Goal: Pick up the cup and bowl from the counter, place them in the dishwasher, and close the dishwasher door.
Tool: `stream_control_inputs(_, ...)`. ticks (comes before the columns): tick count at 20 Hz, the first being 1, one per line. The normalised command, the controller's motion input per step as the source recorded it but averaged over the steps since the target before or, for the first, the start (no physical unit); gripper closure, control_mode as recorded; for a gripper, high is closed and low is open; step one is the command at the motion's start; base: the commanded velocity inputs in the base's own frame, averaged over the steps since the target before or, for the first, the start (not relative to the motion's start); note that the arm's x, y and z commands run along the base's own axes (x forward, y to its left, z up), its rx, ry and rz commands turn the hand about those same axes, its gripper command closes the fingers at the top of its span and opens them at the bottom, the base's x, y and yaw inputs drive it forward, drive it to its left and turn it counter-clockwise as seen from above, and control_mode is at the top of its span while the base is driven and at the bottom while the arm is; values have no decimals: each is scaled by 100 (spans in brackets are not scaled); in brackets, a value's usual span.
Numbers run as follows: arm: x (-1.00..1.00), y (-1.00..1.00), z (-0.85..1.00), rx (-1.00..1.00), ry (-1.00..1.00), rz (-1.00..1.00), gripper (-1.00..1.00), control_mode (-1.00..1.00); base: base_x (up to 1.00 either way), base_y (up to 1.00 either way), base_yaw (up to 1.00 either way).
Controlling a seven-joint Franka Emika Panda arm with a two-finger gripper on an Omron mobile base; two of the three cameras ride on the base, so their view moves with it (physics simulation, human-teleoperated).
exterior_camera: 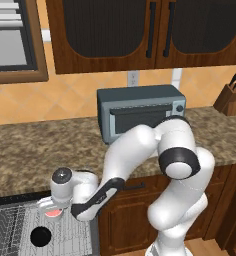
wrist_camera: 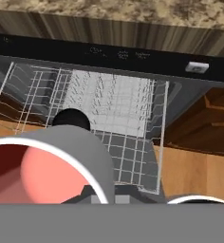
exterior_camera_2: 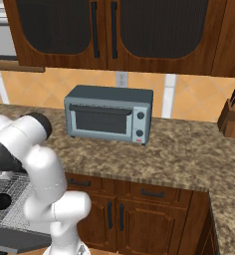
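The gripper (exterior_camera: 54, 209) hangs low at the lower left of the left base view, clenched on the cup (wrist_camera: 47, 166), whose pinkish-red inside fills the lower left of the hand view. Below it the dishwasher (wrist_camera: 109, 57) stands open, white wire rack (wrist_camera: 114, 109) pulled out, and the bowl (exterior_camera: 41, 236) already sits on that rack at the bottom left. So the cup looks to be the piece in hand, poised over the rack just beside the bowl. Next, by my reading, comes a gentle lowering onto bare wire clear of the bowl, a release, and then the dishwasher door (exterior_camera_2: 15, 239), lying flat at the bottom left of the right base view, needs lifting shut. The speckled counter (exterior_camera_2: 179, 149) runs across mid-frame carrying a grey-blue toaster oven (exterior_camera_2: 109, 113) and a knife block (exterior_camera_2: 231, 119) at the right edge. Dark wooden cabinets (exterior_camera_2: 114, 30) line the top, over an orange tiled wall (exterior_camera: 65, 95).
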Motion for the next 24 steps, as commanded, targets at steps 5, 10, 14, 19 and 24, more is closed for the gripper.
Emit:
stream_control_inputs(5,-2,43,-2,0,-11,0,100,-100,0,0,0)
stream_control_inputs(10,-18,20,-1,0,-27,0,100,-100,0,0,0)
stream_control_inputs(14,-34,29,0,-2,-18,0,100,-100,0,0,0)
stream_control_inputs(19,-31,19,0,-5,-11,-1,100,-100,0,0,0)
stream_control_inputs(24,4,15,-47,-17,7,-7,100,-100,0,0,0)
